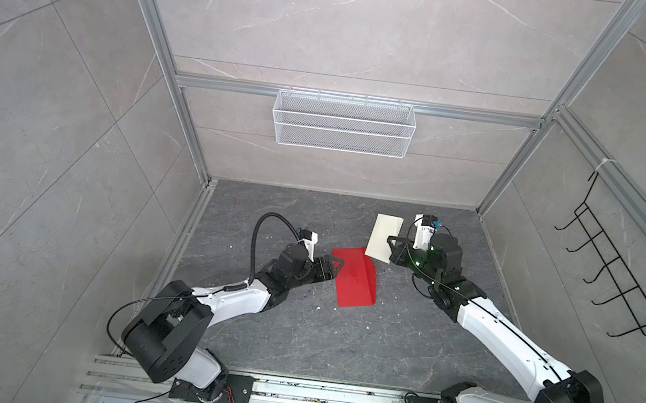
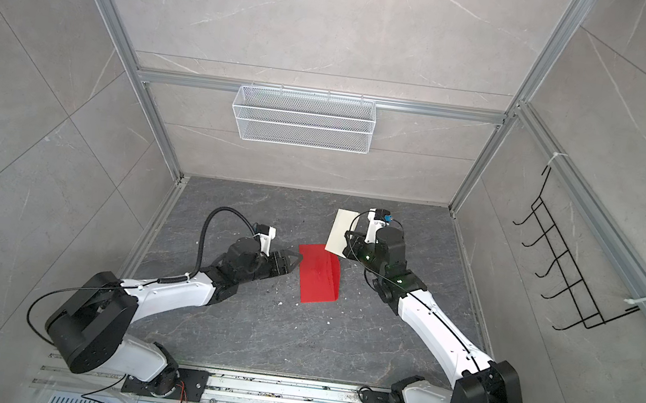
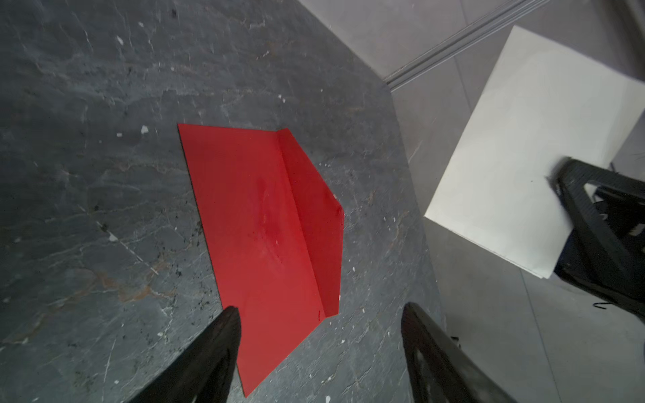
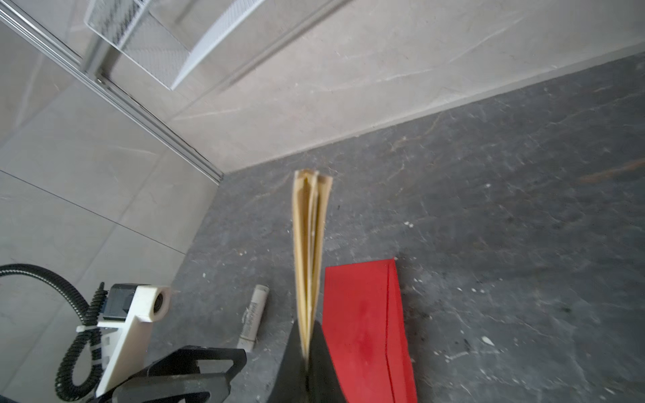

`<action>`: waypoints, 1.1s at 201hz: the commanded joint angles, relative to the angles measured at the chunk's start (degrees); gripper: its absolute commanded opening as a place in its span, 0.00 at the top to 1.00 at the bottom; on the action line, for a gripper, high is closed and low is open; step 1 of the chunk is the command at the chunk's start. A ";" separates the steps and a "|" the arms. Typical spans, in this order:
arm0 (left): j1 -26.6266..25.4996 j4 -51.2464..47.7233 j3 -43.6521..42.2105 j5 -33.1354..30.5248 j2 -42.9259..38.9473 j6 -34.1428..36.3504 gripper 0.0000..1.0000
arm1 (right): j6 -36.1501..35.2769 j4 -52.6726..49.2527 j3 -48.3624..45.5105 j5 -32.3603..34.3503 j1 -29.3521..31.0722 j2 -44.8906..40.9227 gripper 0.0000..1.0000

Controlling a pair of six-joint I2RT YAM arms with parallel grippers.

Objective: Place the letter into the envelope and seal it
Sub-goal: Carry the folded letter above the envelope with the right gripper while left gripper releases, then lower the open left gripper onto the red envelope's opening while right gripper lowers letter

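Left hand (image 1: 335, 270) at envelope (image 1: 354, 282) edge

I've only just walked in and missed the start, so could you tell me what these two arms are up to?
The right gripper is shut on the folded letter and holds it off the table, near the far end of the red envelope. The envelope lies flat with its flap raised open. The left gripper is open at the envelope's near-left edge and holds nothing. A small white tube, likely glue, lies nearby. The letter is not yet inside.
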 commanded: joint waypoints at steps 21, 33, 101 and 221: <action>-2.56 0.05 4.17 -0.45 5.23 2.32 0.31 | -9.14 -6.97 2.16 2.10 -0.10 2.79 1.00; -2.78 0.44 4.59 -0.43 6.58 1.81 0.35 | -10.06 -7.26 2.38 1.77 -0.17 4.17 1.00; -3.02 2.88 5.69 -0.96 12.31 -0.63 0.52 | -11.29 -5.12 1.81 2.45 -0.21 10.24 1.00; -3.38 2.07 7.19 -2.70 18.07 -0.73 0.78 | -11.29 -3.62 0.69 5.43 -0.18 15.20 1.00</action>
